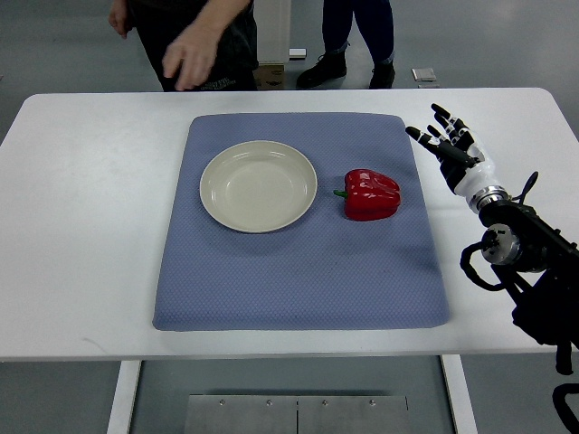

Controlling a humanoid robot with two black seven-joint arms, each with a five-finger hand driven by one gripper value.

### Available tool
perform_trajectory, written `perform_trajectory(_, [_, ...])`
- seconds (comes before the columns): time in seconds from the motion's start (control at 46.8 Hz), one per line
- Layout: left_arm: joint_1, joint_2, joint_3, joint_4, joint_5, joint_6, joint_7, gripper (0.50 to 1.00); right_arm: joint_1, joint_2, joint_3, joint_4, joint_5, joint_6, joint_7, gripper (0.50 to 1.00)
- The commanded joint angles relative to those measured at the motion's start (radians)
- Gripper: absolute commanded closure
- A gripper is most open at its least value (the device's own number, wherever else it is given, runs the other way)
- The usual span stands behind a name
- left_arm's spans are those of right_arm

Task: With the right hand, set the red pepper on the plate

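Right robot hand [445, 143] fingers spread wide, empty, over mat [298, 280] right edge; red pepper [371, 193] well left, plate [258, 185] beyond.

Robot lab, white test table [81, 226], grey concrete floor [54, 45], people standing by [194, 41]

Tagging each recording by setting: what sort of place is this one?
Probably a robot test lab, not a home kitchen: a white table on a bare grey floor, a staged blue mat with only a plate and red pepper, and people standing behind.
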Motion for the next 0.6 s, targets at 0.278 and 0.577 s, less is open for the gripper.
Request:
perform_trajectory(0.278, [-0.002,0.000,-0.001,0.000,-0.002,0.003,-0.002,0.500,-0.002,0.002,-0.002,0.000,0.001,0.000,0.001,0.500])
perform_trajectory(0.577, [0.003,0.000,-0.001,0.001,-0.002,0.003,-0.002,0.500,0.003,0.002,-0.002,0.000,0.002,0.000,0.001,0.500])
